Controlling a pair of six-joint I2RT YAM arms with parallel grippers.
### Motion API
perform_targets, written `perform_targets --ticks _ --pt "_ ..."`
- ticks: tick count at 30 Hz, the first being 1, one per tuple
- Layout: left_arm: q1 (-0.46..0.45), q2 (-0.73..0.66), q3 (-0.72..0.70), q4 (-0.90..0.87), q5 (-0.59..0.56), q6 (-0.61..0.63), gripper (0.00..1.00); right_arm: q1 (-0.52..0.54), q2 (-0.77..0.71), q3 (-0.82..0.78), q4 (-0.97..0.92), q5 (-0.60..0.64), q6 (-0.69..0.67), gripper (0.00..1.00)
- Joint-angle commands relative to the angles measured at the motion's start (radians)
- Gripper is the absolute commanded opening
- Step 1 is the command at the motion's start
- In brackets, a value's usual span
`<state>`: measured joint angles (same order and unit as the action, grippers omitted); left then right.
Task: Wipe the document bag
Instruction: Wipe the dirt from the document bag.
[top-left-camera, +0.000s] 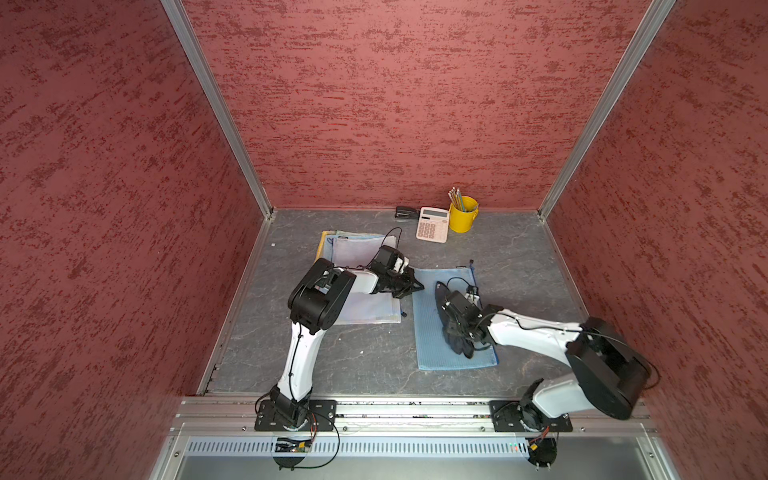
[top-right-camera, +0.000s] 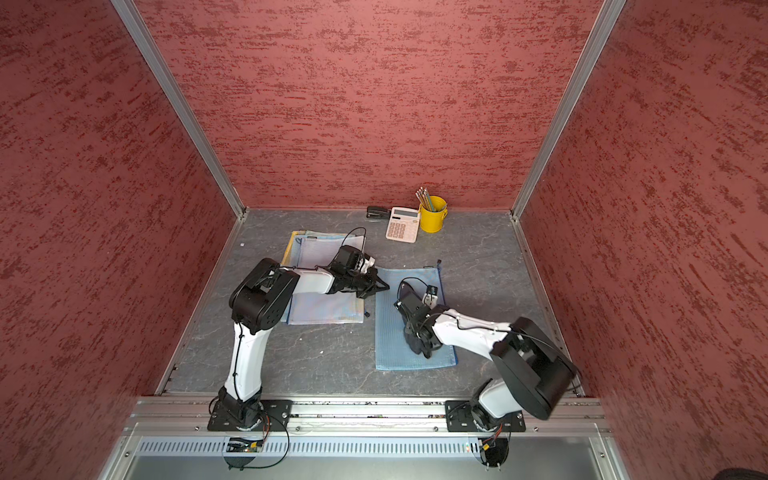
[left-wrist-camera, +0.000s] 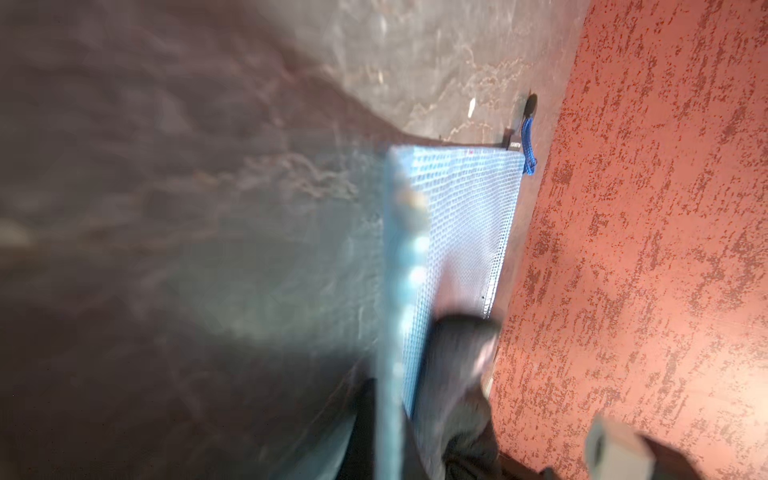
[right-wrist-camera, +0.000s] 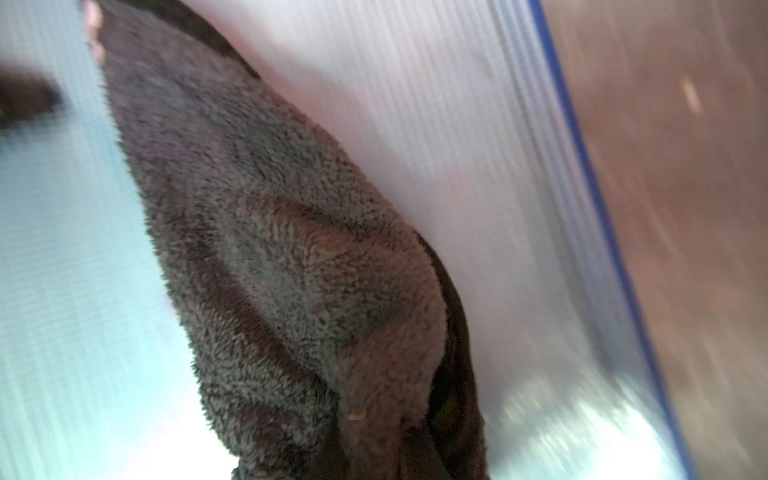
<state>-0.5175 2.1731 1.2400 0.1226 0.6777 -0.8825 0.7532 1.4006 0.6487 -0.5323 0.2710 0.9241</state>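
Top views: blue document bag (top-left-camera: 432, 353) lies flat, centre-right on the table. Right gripper (top-left-camera: 459, 332) is clamped on a dark cloth (top-left-camera: 442, 305) pressed to the bag. Left gripper (top-left-camera: 417, 286) is closed at the bag's far-left edge; pinching or pinning, cannot tell.
Left wrist: blurred; bag (left-wrist-camera: 465, 208) and cloth (left-wrist-camera: 457, 353) in contact.
Right wrist: cloth (right-wrist-camera: 291, 270) bunched on the bag (right-wrist-camera: 415, 124).
Judgement: wiping is mid-stroke; the left and near parts look unwiped.

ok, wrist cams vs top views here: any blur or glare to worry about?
Both top views: sharp, evenly lit, blue document bag clear. Left wrist: near field smeared, only the bag's far corner and zipper cord crisp. Right wrist: dark cloth in focus, bag around it streaked, with blown-out white glare.
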Motion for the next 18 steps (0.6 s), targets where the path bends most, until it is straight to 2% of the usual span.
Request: perform_targets --ticks 1,4,7,9,11,14,18 --pt "0.031 -0.012 -0.004 -0.038 -0.073 0.012 0.00 0.015 -0.077 0.032 -0.323 -0.061 0.032 0.00" --pt "0.017 -0.009 -0.009 -0.038 -0.067 0.018 0.00 -0.043 -0.043 0.311 -0.360 0.064 -0.089 0.00" --pt "-0.002 -0.007 -0.015 -0.038 -0.061 0.021 0.00 -0.091 0.116 0.560 -0.243 0.077 -0.241 0.00" --pt "-0.011 -0.009 -0.020 -0.037 -0.061 0.019 0.00 -0.099 0.237 0.644 -0.139 0.048 -0.301 0.00" --pt "-0.021 -0.013 -0.022 -0.037 -0.064 0.016 0.00 -0.101 0.332 0.641 -0.013 0.009 -0.312 0.00" --pt "-0.024 -0.019 -0.027 -0.046 -0.072 0.014 0.00 -0.106 0.419 0.548 0.181 -0.046 -0.295 0.00" --pt "-0.020 -0.022 -0.025 -0.043 -0.070 0.000 0.00 -0.104 0.496 0.473 0.208 -0.021 -0.264 0.00"
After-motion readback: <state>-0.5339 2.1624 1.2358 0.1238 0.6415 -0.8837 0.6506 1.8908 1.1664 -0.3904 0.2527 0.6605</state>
